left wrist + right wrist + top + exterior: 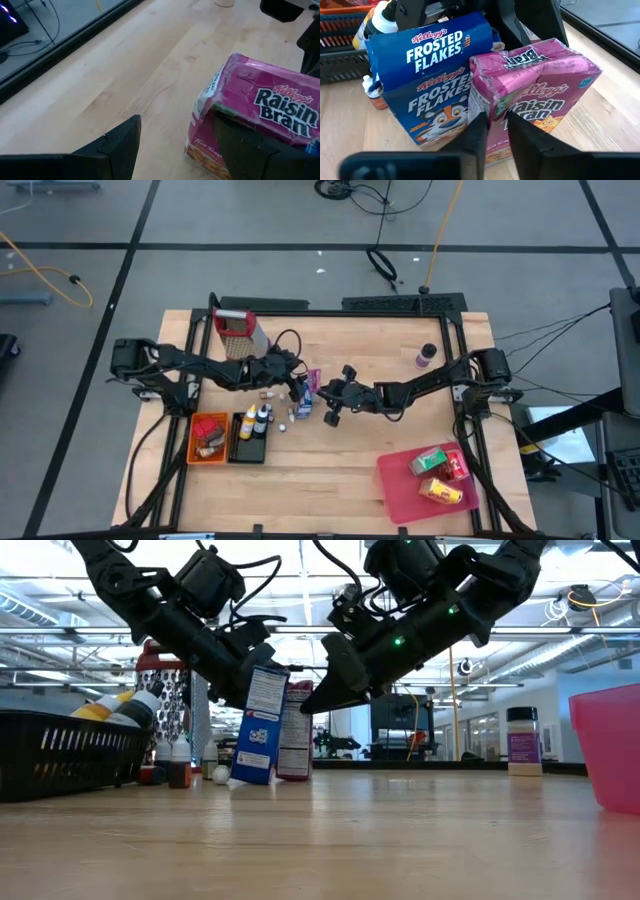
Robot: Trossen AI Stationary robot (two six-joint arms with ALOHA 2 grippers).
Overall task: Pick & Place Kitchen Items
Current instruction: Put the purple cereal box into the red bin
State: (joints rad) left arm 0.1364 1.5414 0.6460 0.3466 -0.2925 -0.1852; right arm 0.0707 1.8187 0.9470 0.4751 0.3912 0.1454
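Here, the glossy pink Raisin Bran cardboard carton (535,95) stands mid-table touching the blue Frosted Flakes carton (427,85). The left gripper (175,145), jaws part open, has the pink carton beside its right finger. The right gripper (495,135), nearly closed, has the pink carton's near edge between its fingers; its fingertips hide the carton's lower edge.

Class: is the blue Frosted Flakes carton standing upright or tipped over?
Tilted, not flat: in the low view the blue Frosted Flakes carton leans on one bottom edge beside the pink Raisin Bran carton.
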